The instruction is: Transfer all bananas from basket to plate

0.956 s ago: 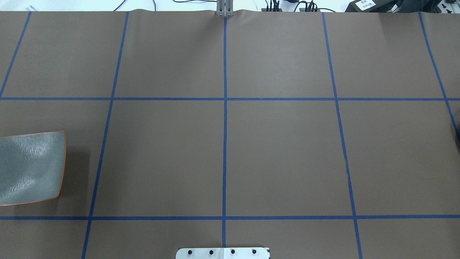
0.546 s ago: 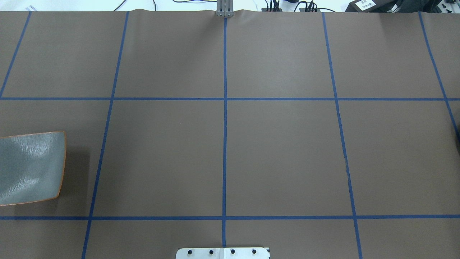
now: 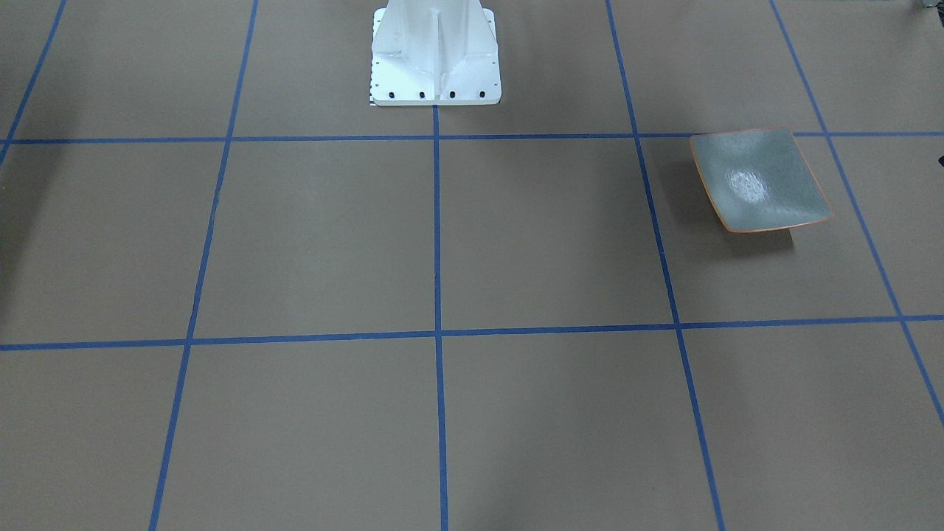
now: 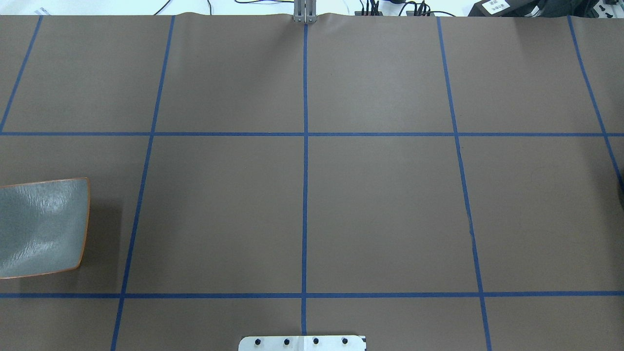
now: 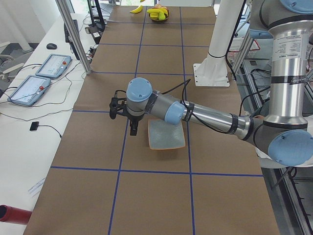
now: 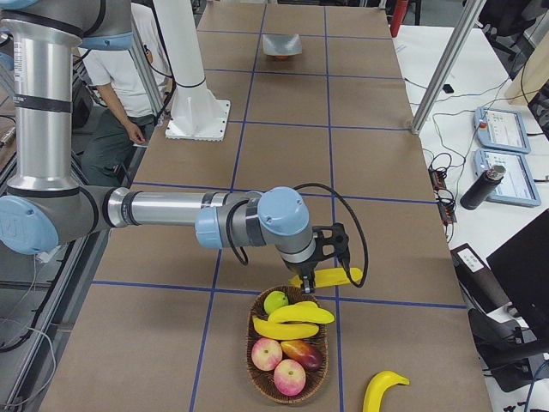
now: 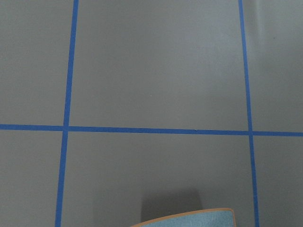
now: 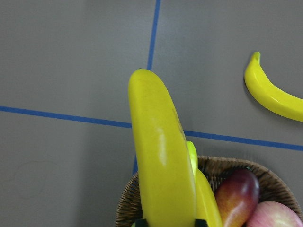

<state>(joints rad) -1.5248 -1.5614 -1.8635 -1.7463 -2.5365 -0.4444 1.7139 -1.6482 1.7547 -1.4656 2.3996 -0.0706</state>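
Saw one lifted banana (image 8: 161,151) gripped in the right hand (image 6: 316,273), clamped near one end, over the edge of the basket (image 8: 227,165). Noted two basket bananas (image 6: 287,330) lying inside among apples (image 6: 268,352), a mango (image 6: 302,352) and a green fruit (image 6: 274,300). Spotted a loose banana (image 6: 383,388) on the tabletop (image 4: 380,204) near the basket, outside it.

Found the plate (image 3: 759,181) bare, at the end of the tabletop on the robot's left, well apart from the basket at the opposite end.

Judged the task barely begun: nothing delivered, one fruit up and ready for the long carry, two to lift out after it, the loose one perhaps to collect too.

Saw the left hand (image 5: 126,120) wide open. Placed it hanging just beside the plate.

Read no brand or writing. Saw a white label on a dark box (image 4: 492,6) past the far edge, too small to make out.
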